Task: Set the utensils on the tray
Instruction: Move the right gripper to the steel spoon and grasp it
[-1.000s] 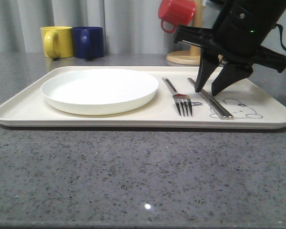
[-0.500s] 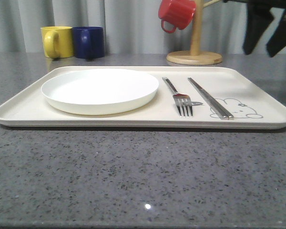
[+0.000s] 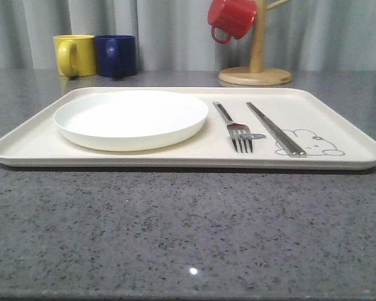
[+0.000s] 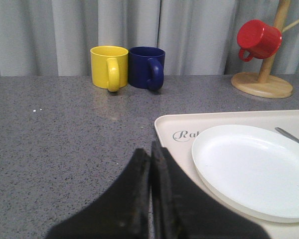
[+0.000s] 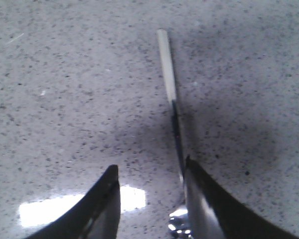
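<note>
The cream tray (image 3: pixel 175 161) lies across the grey counter. On its right half rest a silver fork (image 3: pixel 238 130) and a pair of chopsticks (image 3: pixel 274 128), side by side over the rabbit drawing. In the right wrist view a spoon (image 5: pixel 168 79) lies on the bare counter, its handle pointing away and its shiny bowl beside one finger. My right gripper (image 5: pixel 150 174) is open just above it, with the spoon's neck at the inner edge of one finger. My left gripper (image 4: pixel 150 149) is shut and empty, hovering by the tray's corner (image 4: pixel 175 124).
A round white plate (image 3: pixel 131 118) fills the tray's left half. A yellow mug (image 3: pixel 74 54) and a blue mug (image 3: pixel 116 55) stand at the back left. A red mug (image 3: pixel 233 19) hangs on a wooden stand (image 3: pixel 255 75) at the back right.
My right arm has risen from above the chopsticks, moved up and to the right, and left the front view. Fork, chopsticks and plate have not moved.
</note>
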{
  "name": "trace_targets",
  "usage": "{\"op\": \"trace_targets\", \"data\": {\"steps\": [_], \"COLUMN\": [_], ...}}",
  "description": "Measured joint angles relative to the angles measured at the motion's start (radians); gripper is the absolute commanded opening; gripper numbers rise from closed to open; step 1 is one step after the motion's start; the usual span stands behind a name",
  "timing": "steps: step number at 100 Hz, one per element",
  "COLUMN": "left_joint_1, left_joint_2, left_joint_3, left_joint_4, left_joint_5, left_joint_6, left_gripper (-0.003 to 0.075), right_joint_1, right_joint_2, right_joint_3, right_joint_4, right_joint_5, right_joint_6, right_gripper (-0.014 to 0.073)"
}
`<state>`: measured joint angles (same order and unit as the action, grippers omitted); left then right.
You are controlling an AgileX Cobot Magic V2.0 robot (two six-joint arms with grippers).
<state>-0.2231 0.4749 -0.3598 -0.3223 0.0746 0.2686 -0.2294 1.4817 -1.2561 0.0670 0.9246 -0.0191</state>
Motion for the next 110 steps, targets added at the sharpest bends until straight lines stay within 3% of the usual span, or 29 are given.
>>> {"op": "trace_targets", "data": {"steps": [86, 96, 110], "left_joint_1": [0.000, 0.000, 0.000], "left_joint_2": [0.000, 0.000, 0.000], "left_joint_3": [0.000, 0.000, 0.000], "left_joint_4": [0.000, 0.000, 0.000], "left_joint_5": [0.000, 0.000, 0.000], "left_joint_6": [0.000, 0.000, 0.000], "left_gripper": [-0.0018, -0.0018, -0.0018], "right_joint_1": [-0.052, -0.052, -0.052], "right_joint_2": [0.210, 0.210, 0.210], "right_joint_3": [0.000, 0.000, 0.000], "right_joint_4": [0.025, 0.025, 0.025], "right_joint_5": [-0.057, -0.057, -0.057], "right_joint_6": [-0.068, -0.069, -0.069], "right_gripper": [0.0316, 0.0273, 0.0114]}}
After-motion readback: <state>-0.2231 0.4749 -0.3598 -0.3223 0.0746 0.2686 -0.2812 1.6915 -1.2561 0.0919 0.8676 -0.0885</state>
